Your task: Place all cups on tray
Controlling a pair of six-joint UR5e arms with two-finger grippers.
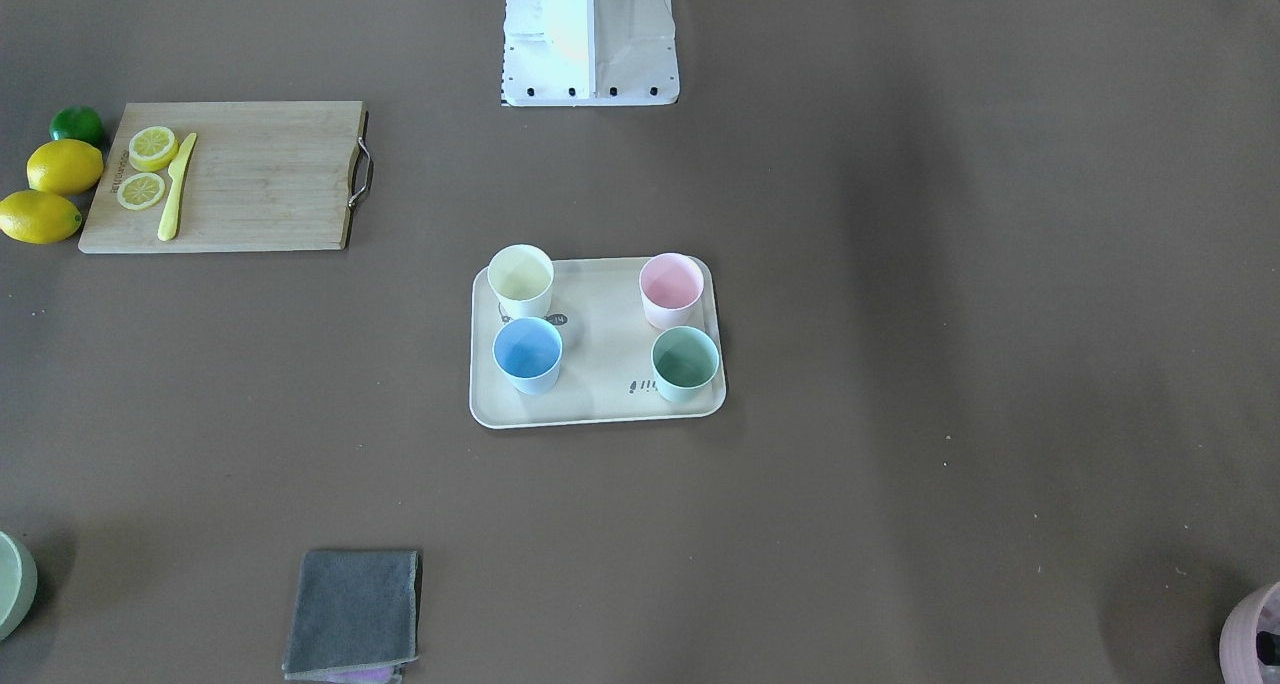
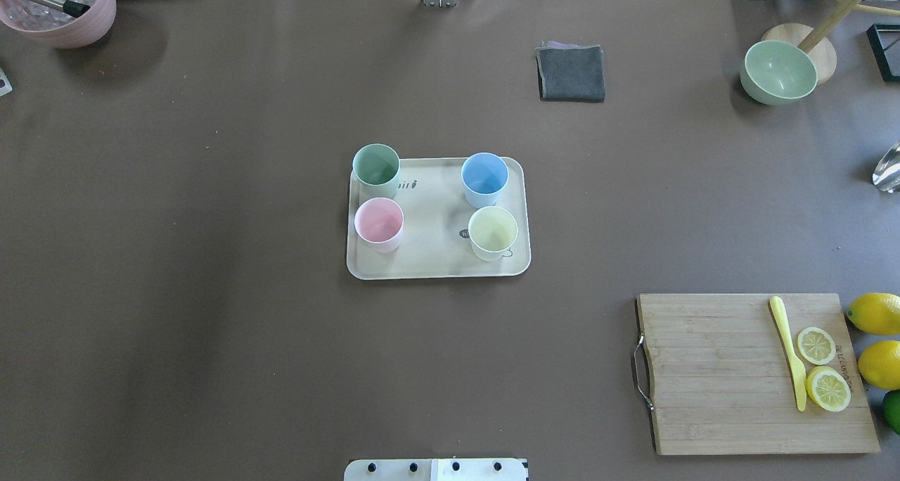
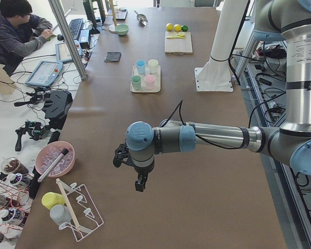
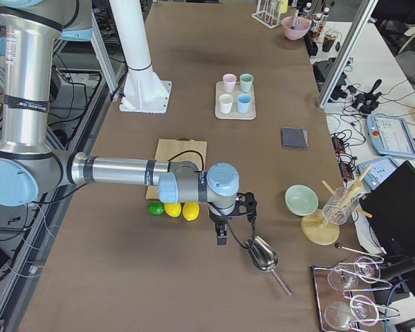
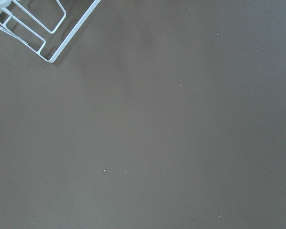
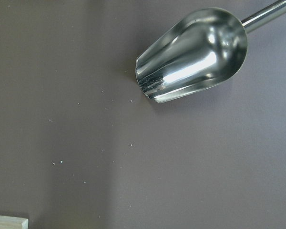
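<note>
Brown tabletop [image 2: 211,340]. Left arm [image 3: 212,137] stretches low over the tabletop's left end, and the left jaws point down above bare surface. They show only in the side view, so it cannot be told whether they are spread or pressed together. Right arm [image 4: 117,169] does the same at the right end. The right jaws also point down, and their state cannot be told either.

Board [image 4: 181,153] lies near the right jaws, on the robot side of them. Tray [image 2: 436,266] sits mid-tabletop, between the two sets of jaws and well apart from both. A wire rack [image 5: 43,38] is near the left jaws, and only its corner shows in the left wrist view. Scoop [image 6: 195,52] lies just beside the right jaws, not touching, with its open mouth toward them.

All four cups stand upright on the tray, one toward each corner, far from either jaws: green cup [image 2: 376,166], blue cup [image 2: 484,176], pink cup [image 2: 379,222] and yellow cup [image 2: 493,231]. Lemons [image 4: 181,209] sit near the right jaws, between them and the board.
</note>
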